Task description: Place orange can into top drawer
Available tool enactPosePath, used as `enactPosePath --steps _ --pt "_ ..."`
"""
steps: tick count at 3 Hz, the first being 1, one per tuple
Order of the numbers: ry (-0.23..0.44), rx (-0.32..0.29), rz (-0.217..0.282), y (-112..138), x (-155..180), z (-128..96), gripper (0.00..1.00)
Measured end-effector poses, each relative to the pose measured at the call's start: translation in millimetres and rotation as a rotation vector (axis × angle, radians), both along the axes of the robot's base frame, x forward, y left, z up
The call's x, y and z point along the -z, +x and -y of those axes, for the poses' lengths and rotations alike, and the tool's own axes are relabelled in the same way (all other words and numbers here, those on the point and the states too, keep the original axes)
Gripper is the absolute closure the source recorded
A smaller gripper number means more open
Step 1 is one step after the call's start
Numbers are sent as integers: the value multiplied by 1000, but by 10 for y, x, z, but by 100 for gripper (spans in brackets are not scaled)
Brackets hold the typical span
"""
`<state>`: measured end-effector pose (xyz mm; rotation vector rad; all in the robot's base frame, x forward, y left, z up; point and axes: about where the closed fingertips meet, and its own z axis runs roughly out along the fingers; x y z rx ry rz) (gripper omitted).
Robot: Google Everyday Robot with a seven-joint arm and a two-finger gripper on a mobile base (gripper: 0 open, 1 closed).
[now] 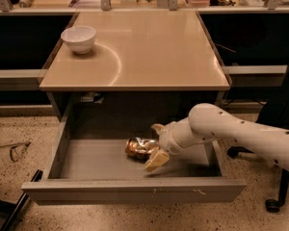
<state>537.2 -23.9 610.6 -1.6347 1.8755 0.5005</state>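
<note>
The placing step looks all but done: the orange can [138, 147] lies on its side on the flat grey floor of the top drawer [94, 161], about midway between the left and right walls. The gripper [156, 144] is down inside the drawer at the can's right end. Its fingers [156, 160] are spread apart, one on the far side and one on the near side of the can. The far one appears clear of the metal, so the can seems released rather than gripped. What the next move calls for, as I judge it, is a clean withdrawal up and to the right, without the near finger dragging the can along. Room is tight in places. The drawer's right wall [215, 154] sits just under the white arm [241, 131]. The edge of the tabletop [135, 86] overhangs the far part of the drawer, so a lift must come towards the near side first. The front panel [135, 190] is low and well clear. The left half of the drawer floor is open should the can roll. The white bowl [78, 37] sits far off on the tabletop's left corner, out of the way.
</note>
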Motion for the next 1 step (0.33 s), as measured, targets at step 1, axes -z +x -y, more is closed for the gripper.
enactPosePath --steps 1 --pt "0 0 0 0 0 0 0"
